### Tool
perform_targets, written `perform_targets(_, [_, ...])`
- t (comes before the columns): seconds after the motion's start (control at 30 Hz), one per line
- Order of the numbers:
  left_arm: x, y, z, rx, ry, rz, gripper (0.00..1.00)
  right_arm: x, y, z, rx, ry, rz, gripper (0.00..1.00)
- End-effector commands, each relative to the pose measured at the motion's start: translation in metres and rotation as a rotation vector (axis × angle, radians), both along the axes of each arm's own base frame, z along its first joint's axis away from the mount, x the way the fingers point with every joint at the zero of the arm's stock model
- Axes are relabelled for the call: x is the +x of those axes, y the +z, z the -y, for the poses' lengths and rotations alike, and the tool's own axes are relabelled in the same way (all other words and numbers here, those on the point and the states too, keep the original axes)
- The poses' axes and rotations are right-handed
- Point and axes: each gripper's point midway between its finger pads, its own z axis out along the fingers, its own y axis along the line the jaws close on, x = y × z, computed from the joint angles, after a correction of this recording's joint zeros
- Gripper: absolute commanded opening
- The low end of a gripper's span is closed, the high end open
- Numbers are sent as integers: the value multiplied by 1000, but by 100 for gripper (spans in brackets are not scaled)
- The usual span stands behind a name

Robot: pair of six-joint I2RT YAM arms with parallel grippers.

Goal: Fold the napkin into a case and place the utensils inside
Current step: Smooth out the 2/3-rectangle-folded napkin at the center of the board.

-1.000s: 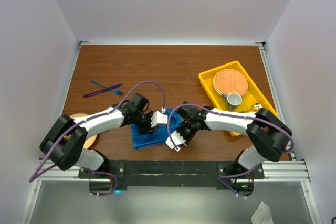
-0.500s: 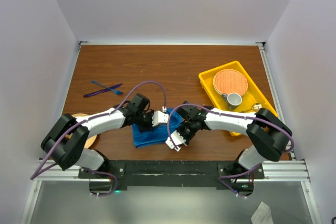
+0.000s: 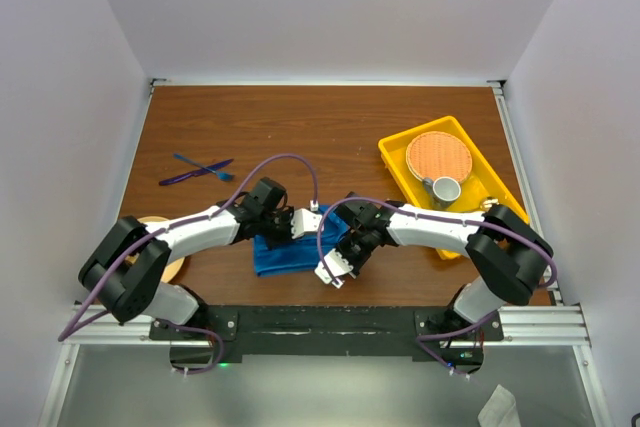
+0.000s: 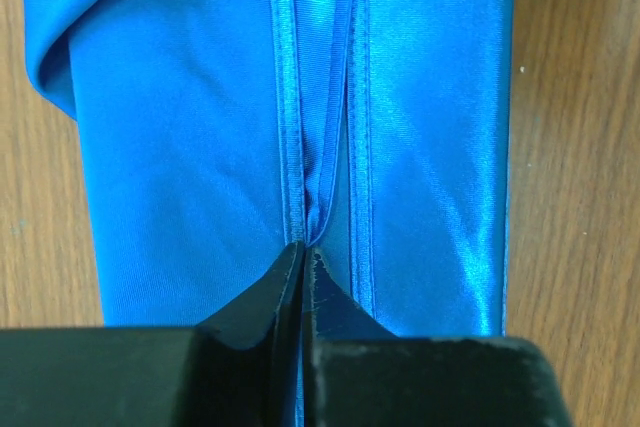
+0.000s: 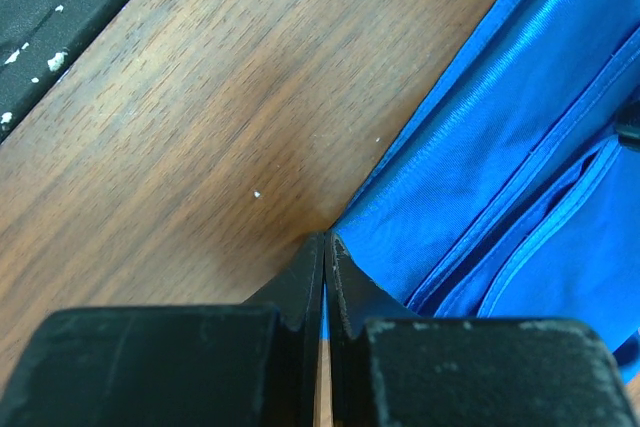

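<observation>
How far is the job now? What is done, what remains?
Done: the napkin lies partly folded into a blue packet. In hand: the left hand pinches a middle hem, the right hand pinches its edge. Left: finish folding, then put in the utensils, lying untouched on the table at far left.

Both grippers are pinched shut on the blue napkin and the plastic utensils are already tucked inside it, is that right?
Not quite. The top external view shows the utensils lying on the bare table, off to the left of the napkin, not inside it. The left gripper and the right gripper are indeed both pinched shut on the napkin.
</observation>
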Motion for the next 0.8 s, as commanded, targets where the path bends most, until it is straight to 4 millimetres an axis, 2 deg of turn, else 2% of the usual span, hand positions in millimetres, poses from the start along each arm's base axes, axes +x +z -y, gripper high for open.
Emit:
perform_targets(0.0, [4,-4,-4,20,32,12,1,1,3,-4,-1,31,8,0])
perform_targets(0.2, [13,0,-2,21,60,40,0,-1,3,-4,-2,45,8,0])
perform_targets(0.3, [3,4,3,-11,9,13,1,-1,4,-4,-2,45,8,0])
perform_targets(0.37, [-3,8,5,-29,-22,4,9,-1,3,-3,-4,41,5,0])
perform_targets(0.4, [-6,9,6,-37,-31,-6,19,-1,3,-4,-1,41,5,0])
perform_targets(0.5, [-13,5,4,-25,-57,-38,34,0,3,-4,1,40,5,0])
perform_targets(0.63, [-15,-3,2,2,-53,-69,42,1,4,-7,7,40,4,0])
perform_targets(0.77, [-13,-9,0,22,-41,-71,42,-1,4,-6,4,48,2,0])
